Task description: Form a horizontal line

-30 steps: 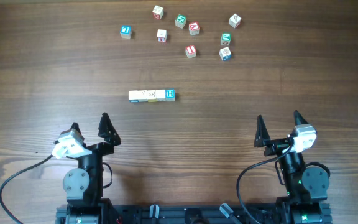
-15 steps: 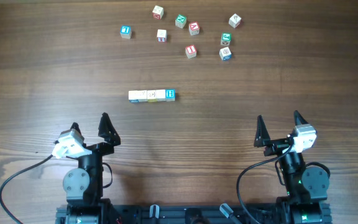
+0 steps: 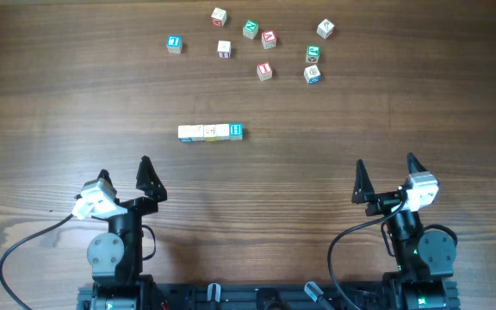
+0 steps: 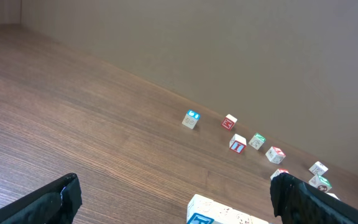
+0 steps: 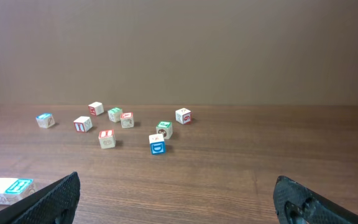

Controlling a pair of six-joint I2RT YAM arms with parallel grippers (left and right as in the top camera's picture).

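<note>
**Lining up letter cubes: a short row laid, nine cubes loose**

Overhead: the horizontal line (image 3: 211, 132) lies near the middle of the table (image 3: 58, 103), a little toward its left edge. It is a short straight row of pale cubes touching side by side, with a blue face at its right end. Nine loose cubes (image 3: 264, 71) are scattered along the far edge, well apart from the row. The left gripper (image 3: 123, 166) and the right gripper (image 3: 386, 160) sit near the near edge. Both have their jaws spread wide, hold nothing and touch nothing.

Left wrist: the row's left end shows at the bottom of the view between the dark fingers, with a blue-printed side face. The scattered cubes trail away toward the table's far right.

Right wrist: the loose cubes stand in a cluster ahead, with red, green and blue prints. A blue-faced cube (image 5: 157, 144) sits nearest. The row's right end peeks in at the lower left. The letters are too small to read with confidence, and no brand is visible.

Judged from their look, the cubes are light, hard and stiff, with smooth faces that could twist in a loose pinch. Each is best taken from above across two opposite flat sides. The row is not joined, so a careless nudge would probably bend it.
</note>
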